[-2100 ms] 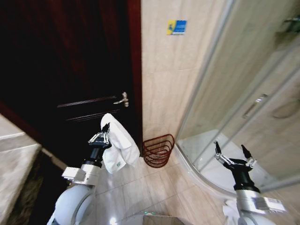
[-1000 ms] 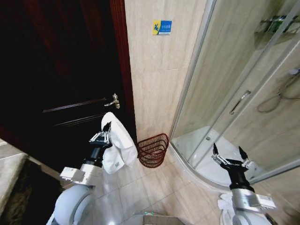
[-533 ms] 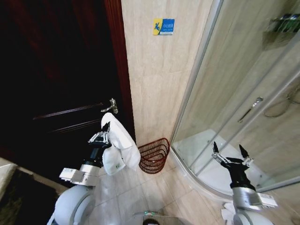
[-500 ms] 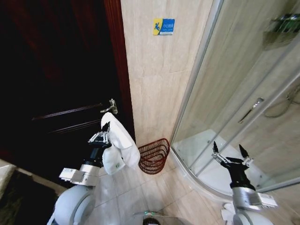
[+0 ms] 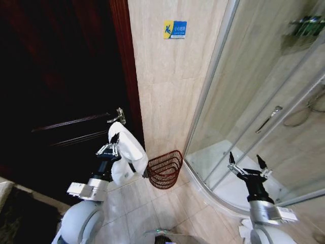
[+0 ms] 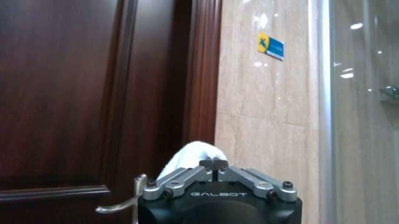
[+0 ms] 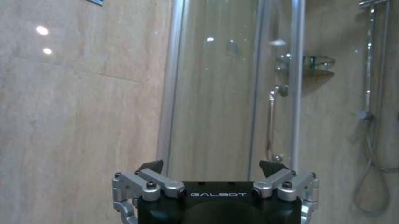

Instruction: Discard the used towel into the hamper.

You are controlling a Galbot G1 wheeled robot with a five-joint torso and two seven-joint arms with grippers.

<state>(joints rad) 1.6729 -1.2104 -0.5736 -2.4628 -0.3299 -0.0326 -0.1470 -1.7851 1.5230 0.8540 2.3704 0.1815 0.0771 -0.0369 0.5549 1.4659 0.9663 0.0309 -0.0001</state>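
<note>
A robot stands in a tiled bathroom, facing the corner between a dark wooden door (image 5: 61, 76) and a glass shower (image 5: 264, 101). Its left claw (image 5: 108, 148) is raised in front of the door, fingers pinched fully together on a white towel (image 5: 127, 157). Gripped at its upper edge, the towel hangs free, so its long axis runs roughly vertical, with the loose bulk draped down beside the arm, towards the hamper. Held high like this, it stays clear of the floor, probably for carrying.

The hamper (image 5: 165, 169), a small reddish-brown openwork basket, sits on the floor against the beige wall, between the door frame and the shower. Its open mouth tilts up and towards the robot. The towel hangs near it, not yet above it.

The right claw (image 5: 246, 166) waits by the shower, fingers spread wide, holding nothing.
</note>
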